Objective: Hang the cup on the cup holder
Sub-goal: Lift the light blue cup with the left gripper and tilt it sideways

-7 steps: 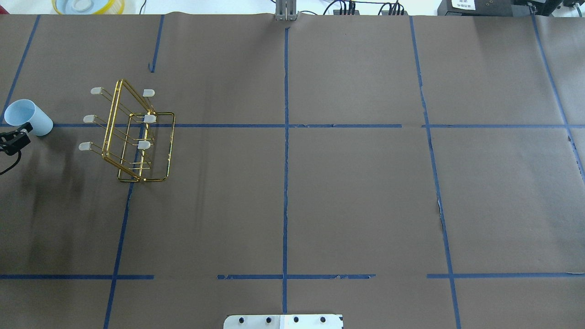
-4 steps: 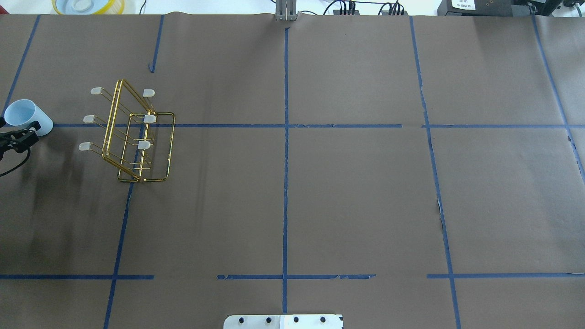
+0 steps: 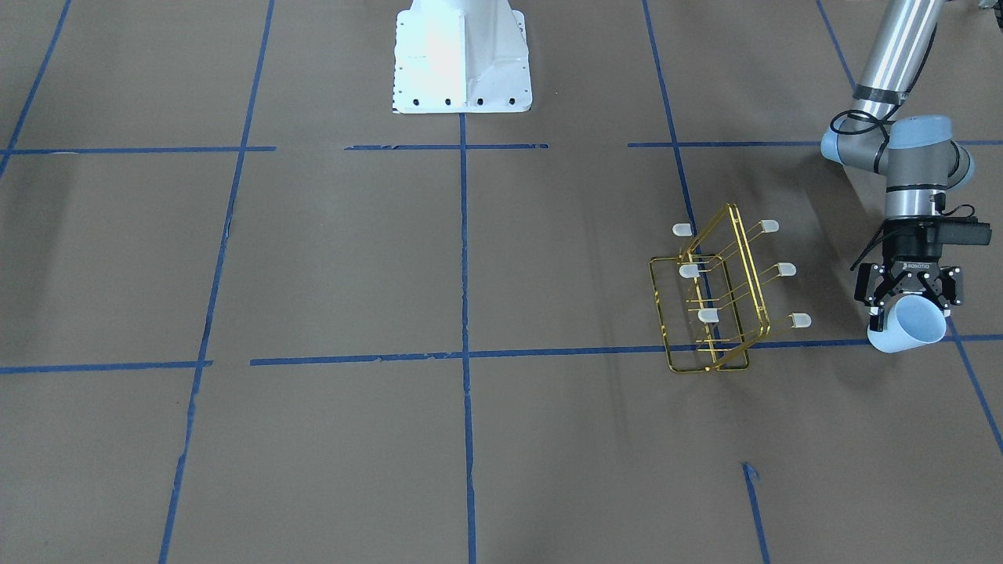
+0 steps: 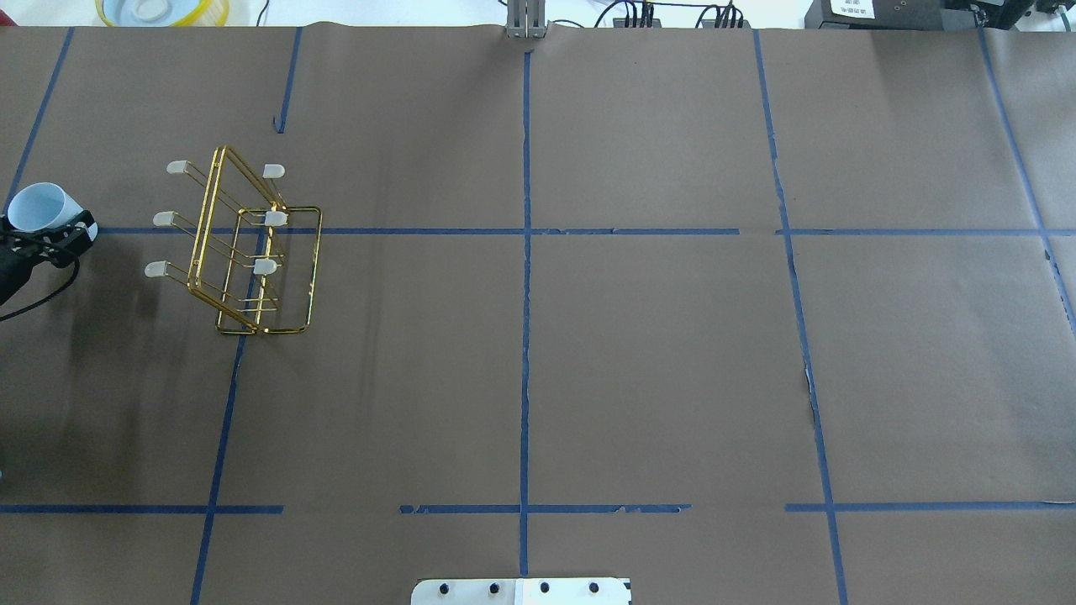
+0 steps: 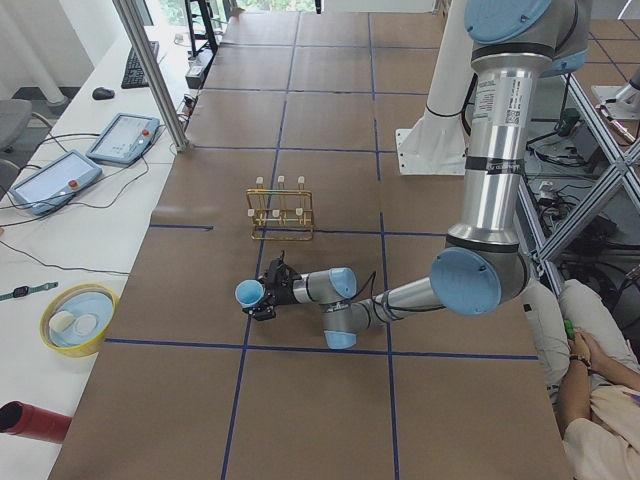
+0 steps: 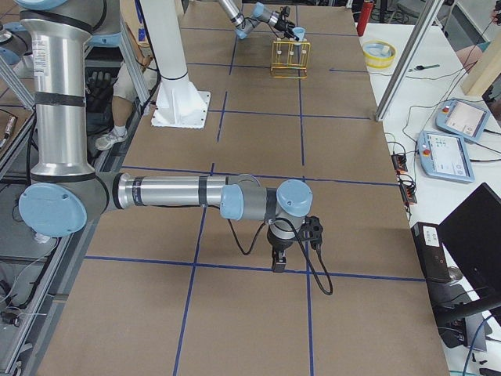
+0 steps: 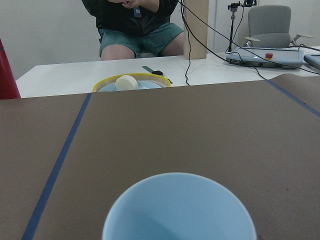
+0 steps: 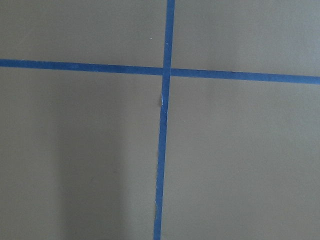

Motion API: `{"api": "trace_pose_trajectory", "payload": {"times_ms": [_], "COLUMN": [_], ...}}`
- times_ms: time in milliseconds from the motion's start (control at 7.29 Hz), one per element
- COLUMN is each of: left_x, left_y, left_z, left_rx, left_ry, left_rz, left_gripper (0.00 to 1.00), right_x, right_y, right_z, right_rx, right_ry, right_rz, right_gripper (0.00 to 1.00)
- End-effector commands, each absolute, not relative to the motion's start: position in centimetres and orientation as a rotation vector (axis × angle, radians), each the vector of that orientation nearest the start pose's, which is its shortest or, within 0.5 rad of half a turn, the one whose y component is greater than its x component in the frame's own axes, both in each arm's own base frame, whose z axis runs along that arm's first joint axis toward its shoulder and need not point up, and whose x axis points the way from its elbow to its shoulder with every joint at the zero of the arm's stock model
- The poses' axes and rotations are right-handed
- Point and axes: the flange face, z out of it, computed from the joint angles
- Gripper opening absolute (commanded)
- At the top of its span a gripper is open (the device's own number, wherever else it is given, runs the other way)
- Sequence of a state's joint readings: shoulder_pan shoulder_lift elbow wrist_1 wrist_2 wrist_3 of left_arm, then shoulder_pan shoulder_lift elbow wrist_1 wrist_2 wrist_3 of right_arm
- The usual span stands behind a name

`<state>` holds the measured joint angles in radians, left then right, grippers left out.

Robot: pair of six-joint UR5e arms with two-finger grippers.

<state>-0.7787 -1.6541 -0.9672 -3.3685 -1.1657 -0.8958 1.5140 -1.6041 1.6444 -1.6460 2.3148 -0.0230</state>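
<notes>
The pale blue cup [image 3: 909, 330] stands on the brown table near its left end, open end up; it also shows in the overhead view [image 4: 35, 207] and fills the bottom of the left wrist view [image 7: 180, 210]. My left gripper [image 3: 909, 313] is low and level, open, with one jaw on each side of the cup. The gold wire cup holder [image 3: 719, 298] stands a short way off, toward the table's middle [image 4: 244, 252], all its capped prongs bare. My right gripper [image 6: 275, 262] hangs over bare table far away; it is open.
A yellow-rimmed bowl [image 4: 160, 10] sits on the white bench beyond the table's far edge, with a seated person [image 7: 137, 30] behind it. Tablets [image 5: 125, 135] lie on that bench. The robot's white base [image 3: 462, 55] stands at the near edge.
My left gripper has moved forward onto the cup, from just short of it to a jaw on each side. The cup and holder have not moved.
</notes>
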Motion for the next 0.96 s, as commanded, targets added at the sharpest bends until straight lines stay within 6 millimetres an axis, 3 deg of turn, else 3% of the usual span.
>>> {"api": "trace_pose_trajectory", "payload": {"times_ms": [0,275,412,686,824], "left_x": [22.9,23.2,23.2,23.2,22.5], "left_y": [-47.3,-47.7,-47.8,-47.8,-48.4], "left_z": [71.4,71.7,71.6,71.6,70.7], "left_rx": [1.111,1.108,1.109,1.111,1.135], "left_ry": [0.697,0.691,0.692,0.692,0.695], "left_rz": [-0.361,-0.362,-0.362,-0.362,-0.371], "left_gripper": [1.00,1.00,0.91,0.57,0.42], "right_x": [3.9,3.9,3.9,3.9,3.9], "right_y": [-47.8,-47.8,-47.8,-47.8,-47.8], "right_z": [64.8,64.8,64.8,64.8,64.8], "right_rx": [-0.046,-0.045,-0.046,-0.045,-0.046], "right_ry": [-0.743,-0.743,-0.743,-0.743,-0.743], "right_rz": [-0.063,-0.063,-0.063,-0.063,-0.063], "right_gripper": [1.00,1.00,1.00,1.00,1.00]}}
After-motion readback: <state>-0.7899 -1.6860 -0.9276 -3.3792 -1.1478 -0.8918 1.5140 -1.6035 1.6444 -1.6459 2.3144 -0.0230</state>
